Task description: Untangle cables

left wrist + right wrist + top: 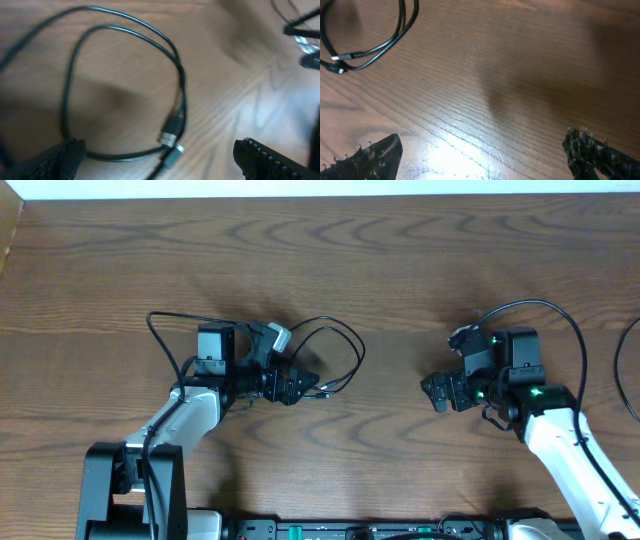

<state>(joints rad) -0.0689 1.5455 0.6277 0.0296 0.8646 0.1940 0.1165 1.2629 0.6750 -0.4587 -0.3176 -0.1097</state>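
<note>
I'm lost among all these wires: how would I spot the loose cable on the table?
On the wooden table, look just ahead of the left arm's tool. A thin black cable lies there in a double loop, its two small plugs side by side. Unlike the thicker cords nearby, it runs to no arm.

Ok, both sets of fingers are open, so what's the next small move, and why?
Probably lower the left gripper onto the black cable near its plug ends and close. Both grippers are open and empty. The loop lies just ahead of the left one, while the right gripper sits over bare table, apart from it.
</note>
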